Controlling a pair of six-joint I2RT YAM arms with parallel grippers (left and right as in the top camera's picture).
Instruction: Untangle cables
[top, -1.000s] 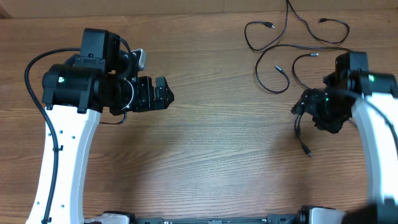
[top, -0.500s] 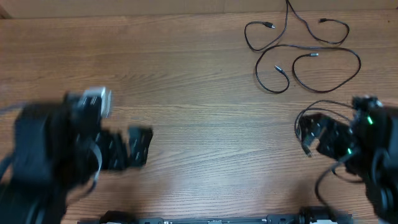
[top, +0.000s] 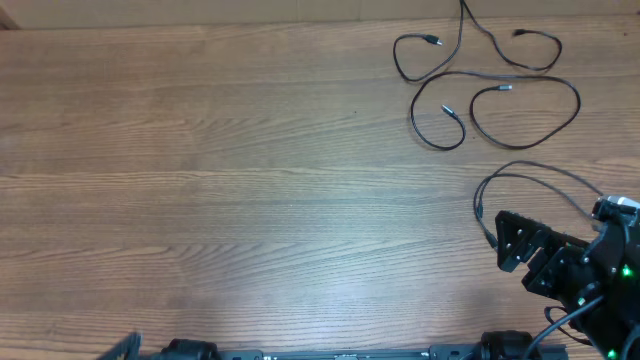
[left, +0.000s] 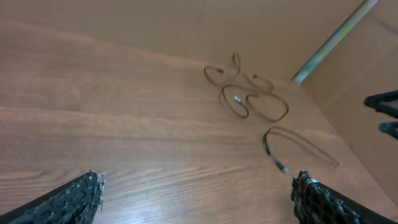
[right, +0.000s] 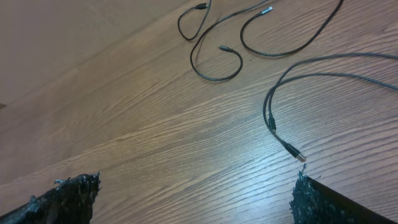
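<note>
Several thin black cables (top: 500, 73) lie in crossing loops at the table's far right. One more cable (top: 520, 163) curves on its own nearer the front, and its plug (right: 298, 155) rests just beyond my right gripper (right: 196, 186). That gripper (top: 515, 245) is open and holds nothing, raised at the front right. My left gripper (left: 196, 186) is open too, with bare wood between its fingers, and it looks across at the looped cables (left: 236, 99) and the lone cable (left: 267, 140). In the overhead view the left gripper is mostly out of sight.
The wooden table (top: 250, 170) fills the view. The right arm's black body (top: 590, 280) sits at the front right corner, and a sliver of the left arm (top: 125, 345) shows at the front edge. A pale pole (left: 333, 40) leans beyond the far right corner.
Both arms have drawn back toward the front edge. The left arm has almost left the overhead view. The right gripper has come off the lone cable, which now lies loose on the table.
</note>
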